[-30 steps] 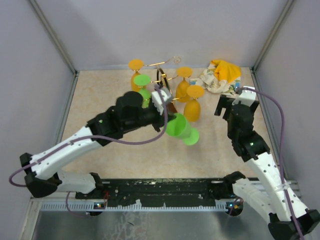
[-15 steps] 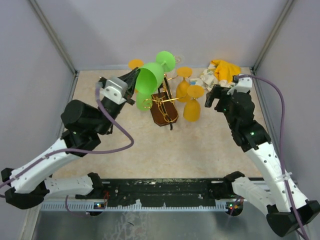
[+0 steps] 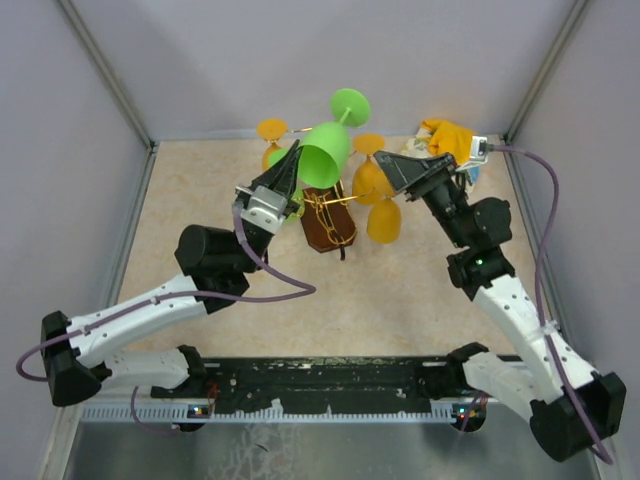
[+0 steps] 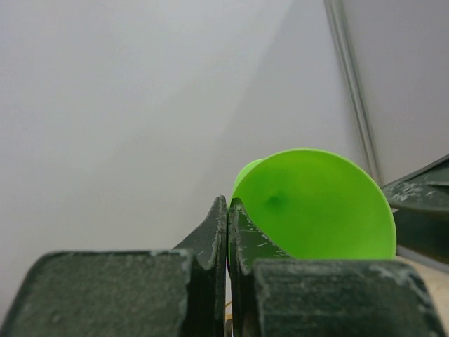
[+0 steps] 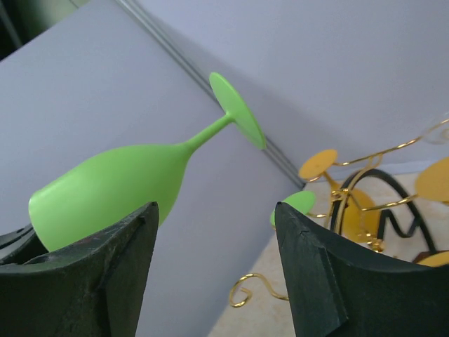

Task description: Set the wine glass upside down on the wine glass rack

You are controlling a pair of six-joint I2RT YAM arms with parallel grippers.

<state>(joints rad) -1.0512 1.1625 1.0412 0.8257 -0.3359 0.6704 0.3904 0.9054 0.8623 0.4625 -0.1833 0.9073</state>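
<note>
Risk: your left gripper (image 3: 290, 172) is clamped only on bowl rim of wine glass (image 3: 325, 152), held tilted, foot up, above wine glass rack (image 3: 328, 218). Thin pinch may let it pivot or slip. Hanging orange glasses (image 3: 384, 218) close by, knock possible. Right gripper (image 3: 394, 165) spread, empty, near glass.

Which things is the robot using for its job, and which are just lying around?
For the job:
- green wine glass, pinched at its rim by the left gripper, foot up
- wine glass rack

Just there:
- orange glasses already hanging on the rack
- crumpled yellow and white cloth at the back right
</note>
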